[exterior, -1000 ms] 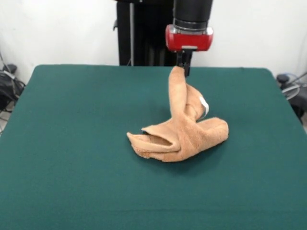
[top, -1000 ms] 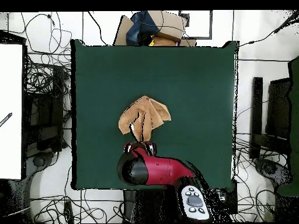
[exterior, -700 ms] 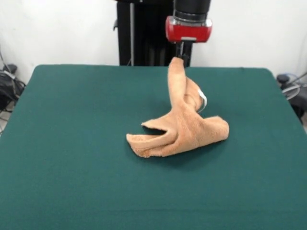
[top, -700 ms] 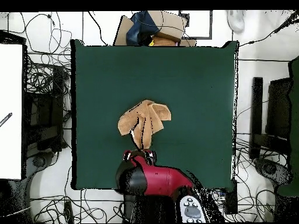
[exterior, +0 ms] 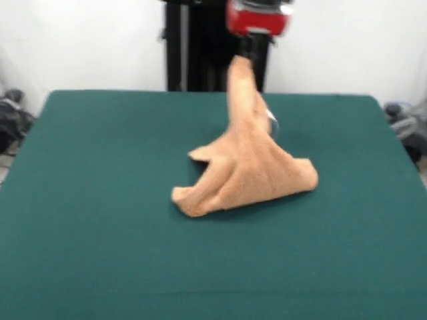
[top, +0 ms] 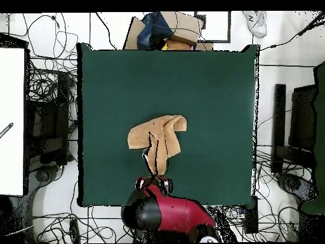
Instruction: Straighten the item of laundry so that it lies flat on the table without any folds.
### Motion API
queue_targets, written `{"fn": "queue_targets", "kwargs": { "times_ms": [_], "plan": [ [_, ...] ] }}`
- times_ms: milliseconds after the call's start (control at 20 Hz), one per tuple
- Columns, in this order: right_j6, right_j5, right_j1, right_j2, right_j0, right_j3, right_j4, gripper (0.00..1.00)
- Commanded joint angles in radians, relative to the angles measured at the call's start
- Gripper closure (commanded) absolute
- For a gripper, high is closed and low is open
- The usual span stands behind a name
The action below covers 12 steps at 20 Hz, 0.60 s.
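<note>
The light orange-brown towel (exterior: 250, 170) is held up by one corner, stretched into a tall peak, while its lower part still rests bunched on the green table (exterior: 100, 200). My gripper (exterior: 248, 55) is shut on the top of that peak, near the table's far edge. From above, the towel (top: 159, 135) runs as a narrow strip toward the gripper (top: 155, 180), which sits under the red arm head. A bit of the white tag (exterior: 272, 124) shows behind the raised part.
Cables and equipment surround the table (top: 209, 95) on the floor. A cardboard box and dark bundle (top: 166, 28) lie beyond the table's far edge in the overhead view. A shoe (top: 256, 23) shows at the top right.
The gripper has risen and drawn back toward the robot's side, pulling the towel corner higher. The towel has stretched out and its folded flaps have partly opened.
</note>
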Motion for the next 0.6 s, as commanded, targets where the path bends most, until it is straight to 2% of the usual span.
{"fn": "queue_targets", "kwargs": {
  "times_ms": [50, 600],
  "plan": [
    [0.198, -0.018, -0.021, 0.010, -0.025, 0.082, -0.001, 1.00],
    [0.184, -0.058, -0.056, -0.003, -0.031, 0.151, -0.037, 1.00]
  ]
}}
